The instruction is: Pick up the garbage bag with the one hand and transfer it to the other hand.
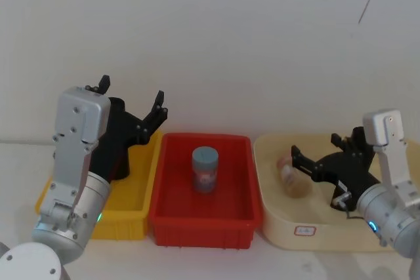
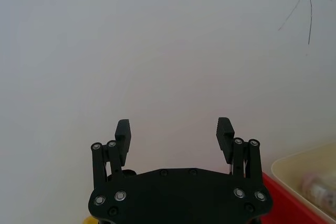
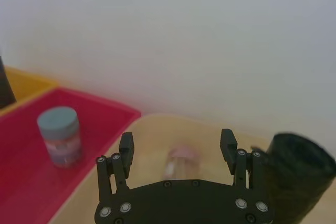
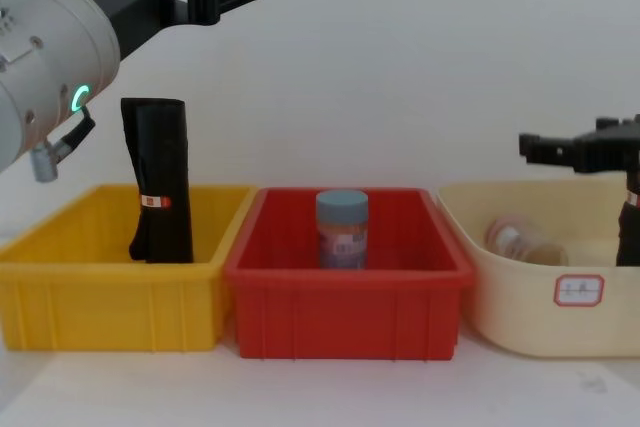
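My head camera looks down from above on the yellow bin, red bin and cream bin. My chest camera faces the same three side-on, low and close. Each wrist camera looks out past its own prongs toward the wall.

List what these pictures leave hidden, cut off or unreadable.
- Garbage bag: the yellow bin wall hides its foot in the chest view, and the left arm covers most of it in the head view.
- Its label band: print too small to read.
- Black roll in the cream bin: blurred in the right wrist view, cut by the chest view's right edge.
- Cream bin's tag: unreadable.
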Available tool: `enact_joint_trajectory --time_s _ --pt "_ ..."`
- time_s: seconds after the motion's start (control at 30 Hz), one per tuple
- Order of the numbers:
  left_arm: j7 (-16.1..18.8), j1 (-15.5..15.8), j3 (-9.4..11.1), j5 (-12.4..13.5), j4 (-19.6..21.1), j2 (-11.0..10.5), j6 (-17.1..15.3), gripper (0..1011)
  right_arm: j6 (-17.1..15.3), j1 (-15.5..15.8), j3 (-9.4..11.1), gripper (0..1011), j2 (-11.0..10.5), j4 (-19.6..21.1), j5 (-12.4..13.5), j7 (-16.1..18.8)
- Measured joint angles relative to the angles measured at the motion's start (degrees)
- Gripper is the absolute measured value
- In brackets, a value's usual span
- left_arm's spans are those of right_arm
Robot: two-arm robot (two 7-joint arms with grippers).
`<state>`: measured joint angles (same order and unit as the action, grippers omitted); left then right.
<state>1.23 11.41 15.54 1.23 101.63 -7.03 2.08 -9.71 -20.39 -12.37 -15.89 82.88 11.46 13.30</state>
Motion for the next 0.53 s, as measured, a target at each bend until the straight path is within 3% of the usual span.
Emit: enact_joint_trajectory --time_s 0.53 --pt "0.0 0.0 0.0 0.0 0.0 0.0 0.0 1001 0.5 0.9 0.3 1000 0.7 5.5 0.8 0.6"
